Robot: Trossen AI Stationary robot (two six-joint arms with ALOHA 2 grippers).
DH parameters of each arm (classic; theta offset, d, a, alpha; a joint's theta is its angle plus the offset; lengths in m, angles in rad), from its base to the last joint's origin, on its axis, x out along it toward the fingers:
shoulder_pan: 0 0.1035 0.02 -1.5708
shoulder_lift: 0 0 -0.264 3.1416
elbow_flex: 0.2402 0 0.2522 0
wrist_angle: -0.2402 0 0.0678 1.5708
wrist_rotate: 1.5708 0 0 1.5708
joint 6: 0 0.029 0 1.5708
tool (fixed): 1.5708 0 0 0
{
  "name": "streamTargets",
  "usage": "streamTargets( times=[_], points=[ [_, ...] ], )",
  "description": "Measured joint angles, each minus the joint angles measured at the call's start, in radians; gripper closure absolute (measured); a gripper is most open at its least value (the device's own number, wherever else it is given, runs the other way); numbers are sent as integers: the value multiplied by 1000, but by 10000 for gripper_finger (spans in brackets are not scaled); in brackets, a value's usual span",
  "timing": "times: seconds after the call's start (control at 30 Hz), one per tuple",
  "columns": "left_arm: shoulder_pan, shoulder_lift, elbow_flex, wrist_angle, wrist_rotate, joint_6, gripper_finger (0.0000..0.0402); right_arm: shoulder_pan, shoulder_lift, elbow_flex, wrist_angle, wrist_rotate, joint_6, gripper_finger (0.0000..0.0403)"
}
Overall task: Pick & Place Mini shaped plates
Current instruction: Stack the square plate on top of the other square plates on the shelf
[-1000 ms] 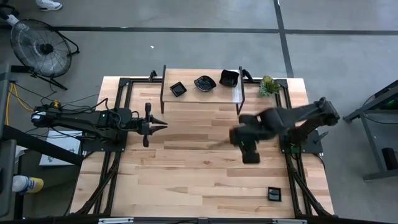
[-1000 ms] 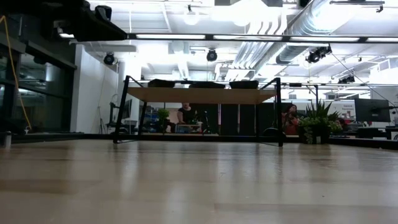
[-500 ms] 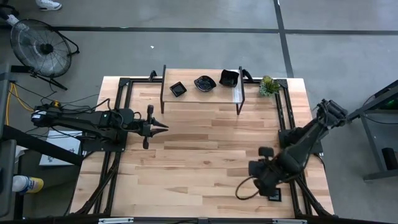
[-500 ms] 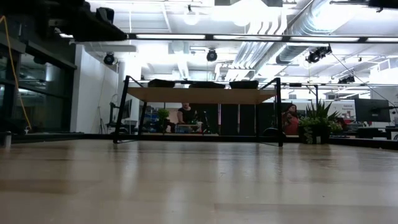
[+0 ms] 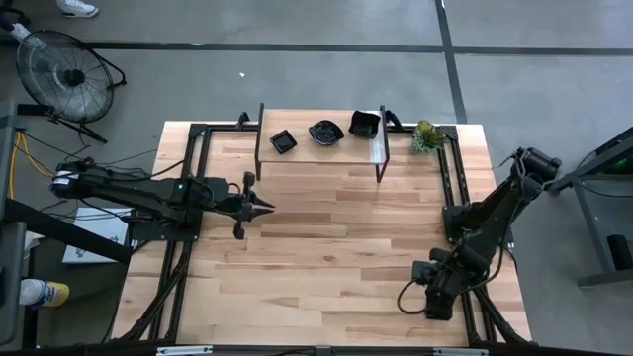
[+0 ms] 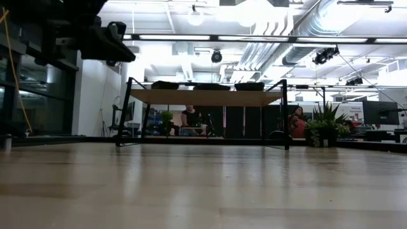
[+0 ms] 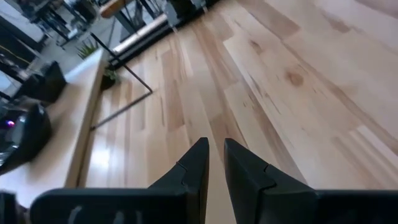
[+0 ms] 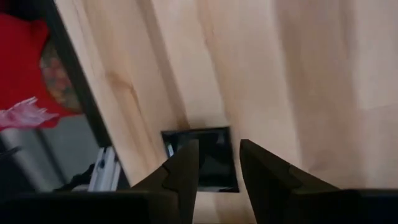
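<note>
Right claw point(image 8: 214, 163) now over square plate point(image 8: 202, 158)

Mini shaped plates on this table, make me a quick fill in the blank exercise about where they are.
1. The raised shelf carries ___ black plates.
2. The right gripper hangs over a ___ black plate.
3. The green plant stands beside the shelf's ___ end.

Missing words: three; square; right

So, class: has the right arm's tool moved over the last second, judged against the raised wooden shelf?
Yes. In the high view the right tool has swung away from the raised wooden shelf, to the table's near right corner, over a small square glossy black plate.
</note>
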Motion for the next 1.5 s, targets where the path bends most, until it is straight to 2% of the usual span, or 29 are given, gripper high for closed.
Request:
streamTargets(
  times=[0.27, 0.7, 1.0, 1.5],
  points=[
    [0, 66, 0, 4, -1, -1, 355, 5, 0, -146, 204, -162, 83, 290],
    [0, 113, 0, 38, -2, -4, 355, 43, 3, -161, 219, -79, 88, 290],
    [0, 113, 0, 40, -2, 2, 355, 44, 66, -161, 209, -121, 93, 290],
    [0, 113, 0, 37, 0, 4, 355, 44, 105, -160, 217, -129, 68, 290]
  ],
)
